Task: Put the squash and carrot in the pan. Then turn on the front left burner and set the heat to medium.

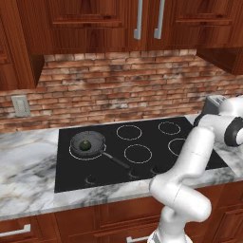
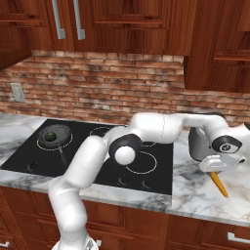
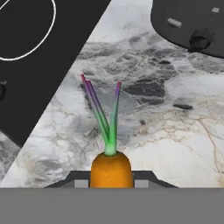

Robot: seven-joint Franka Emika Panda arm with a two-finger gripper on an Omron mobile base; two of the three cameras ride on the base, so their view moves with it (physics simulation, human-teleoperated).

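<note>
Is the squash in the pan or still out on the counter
In the pan. The dark green squash sits inside the bowl of the pan, which stands on the front left burner of the black cooktop.

Counter (image 1: 28, 161) — grey-veined white marble, polished. Cooktop (image 1: 142, 137): flat black glass, smooth. Pan (image 1: 88, 142) dark grey, matt metal look. Cabinets (image 1: 95, 23) reddish wood, satin — metal bar handles (image 1: 138, 21). Back wall (image 1: 118, 85) rough brick. Carrot (image 3: 110, 169) smooth, matt orange.
</note>
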